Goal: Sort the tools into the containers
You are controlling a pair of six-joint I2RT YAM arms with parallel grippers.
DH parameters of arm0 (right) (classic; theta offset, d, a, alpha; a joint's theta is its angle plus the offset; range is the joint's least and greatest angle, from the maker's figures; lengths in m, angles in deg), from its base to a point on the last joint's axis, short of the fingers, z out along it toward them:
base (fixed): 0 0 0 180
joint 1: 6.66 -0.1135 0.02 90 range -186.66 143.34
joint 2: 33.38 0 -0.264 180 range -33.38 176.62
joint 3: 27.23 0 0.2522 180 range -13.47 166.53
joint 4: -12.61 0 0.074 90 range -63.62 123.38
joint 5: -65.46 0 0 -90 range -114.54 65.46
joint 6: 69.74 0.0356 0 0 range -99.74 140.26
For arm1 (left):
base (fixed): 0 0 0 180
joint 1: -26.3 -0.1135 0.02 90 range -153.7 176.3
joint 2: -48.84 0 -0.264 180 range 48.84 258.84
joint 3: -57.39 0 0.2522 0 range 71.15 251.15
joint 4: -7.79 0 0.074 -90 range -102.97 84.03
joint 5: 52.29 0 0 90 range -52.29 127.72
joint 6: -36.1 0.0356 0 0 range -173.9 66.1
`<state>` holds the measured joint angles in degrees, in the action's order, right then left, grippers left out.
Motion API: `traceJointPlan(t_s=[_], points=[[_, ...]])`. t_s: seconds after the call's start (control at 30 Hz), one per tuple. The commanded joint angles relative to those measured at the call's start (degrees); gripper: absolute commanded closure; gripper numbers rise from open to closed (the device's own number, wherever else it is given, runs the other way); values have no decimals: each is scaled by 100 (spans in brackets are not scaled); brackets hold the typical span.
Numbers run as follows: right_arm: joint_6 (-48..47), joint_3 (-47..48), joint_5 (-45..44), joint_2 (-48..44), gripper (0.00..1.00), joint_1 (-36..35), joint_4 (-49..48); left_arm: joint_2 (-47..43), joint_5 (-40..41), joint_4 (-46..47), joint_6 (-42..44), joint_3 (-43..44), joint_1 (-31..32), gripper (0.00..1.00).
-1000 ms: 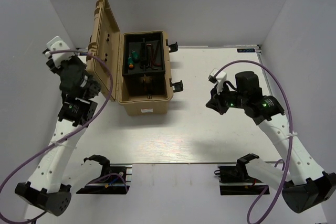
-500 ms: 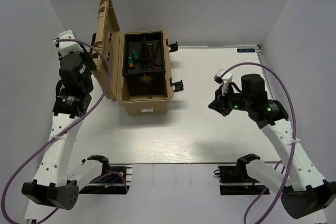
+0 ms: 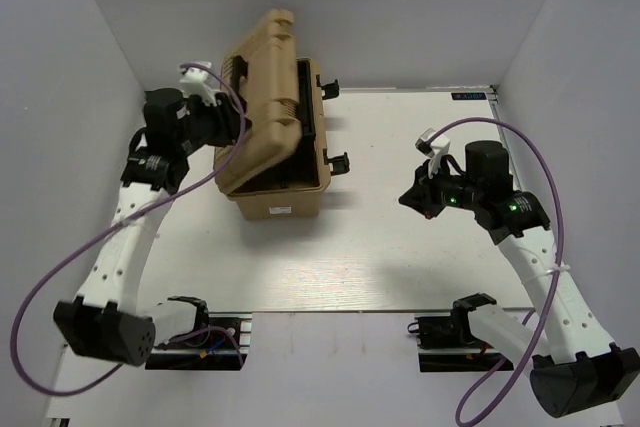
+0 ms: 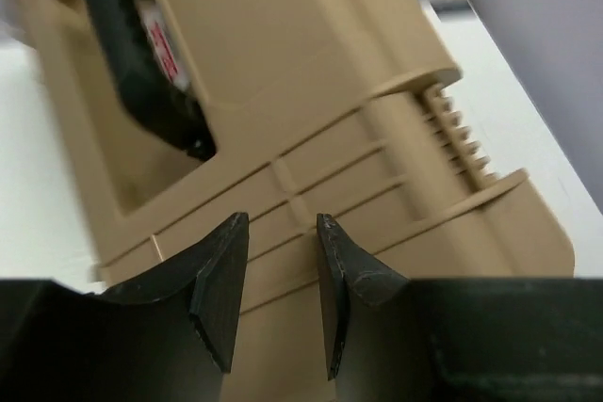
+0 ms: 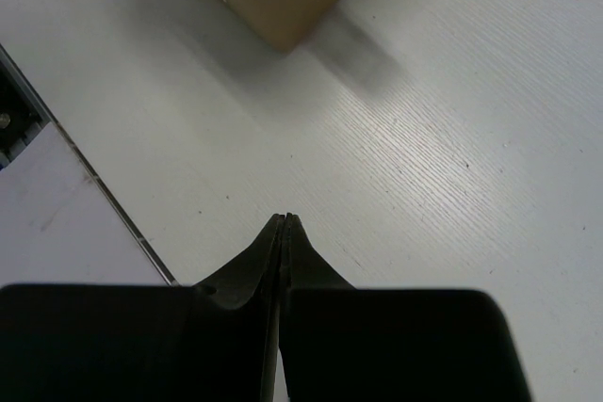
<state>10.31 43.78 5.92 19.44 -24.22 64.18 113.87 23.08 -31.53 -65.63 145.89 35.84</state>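
Tan ribbed hard-plastic toolbox (image 3: 285,192), lid (image 3: 262,77) tilted | left tool (image 4: 282,220) apart | right tool (image 5: 284,219) together

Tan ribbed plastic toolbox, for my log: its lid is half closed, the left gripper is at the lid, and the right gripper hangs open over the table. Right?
No: the right wrist view shows the right gripper shut. The rest holds: tan ribbed lid half closed, left gripper at it.

The tilted lid (image 3: 262,87) hides nearly everything inside the toolbox (image 3: 285,197).
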Motion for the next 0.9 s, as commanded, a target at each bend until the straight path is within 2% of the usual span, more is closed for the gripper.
traceJointPlan(t_s=[0.0,0.07,0.13,0.2,0.27,0.3,0.33,0.4,0.43,0.47,0.53,0.73,0.87], points=[[125,-21,136,-140,100,112,-212,422,-1663,-11,-207,-275,4,54],[117,-39,57,-219,100,139,-203,231,-1430,156,-286,-276,4,54],[143,-39,-100,-245,100,183,-212,-51,-911,209,-286,-276,4,48],[178,-65,-425,-228,100,218,-255,-297,-586,26,-181,92,4,41],[248,-83,-575,-176,75,253,-343,-412,-436,-107,-129,356,4,35],[275,-92,-741,-123,63,271,-378,-482,-383,-159,-128,357,4,30],[327,-83,-813,-53,46,306,-431,-640,-382,-160,-128,357,4,26],[494,-83,-1197,87,32,323,-484,-781,-321,-229,-41,226,4,20],[547,-83,-1365,132,23,228,-519,-851,-321,-230,-40,16,4,11],[617,-65,-1611,332,21,375,-485,-1009,-382,-230,64,-151,4,0],[688,31,-1963,457,11,403,-441,-1203,-575,-107,362,-729,56,0],[1162,-21,-2613,563,10,429,-554,-2230,-1226,376,1057,-2093,127,0],[1031,-372,-2826,282,10,438,-913,-2723,-1279,657,1111,-2543,127,0]])
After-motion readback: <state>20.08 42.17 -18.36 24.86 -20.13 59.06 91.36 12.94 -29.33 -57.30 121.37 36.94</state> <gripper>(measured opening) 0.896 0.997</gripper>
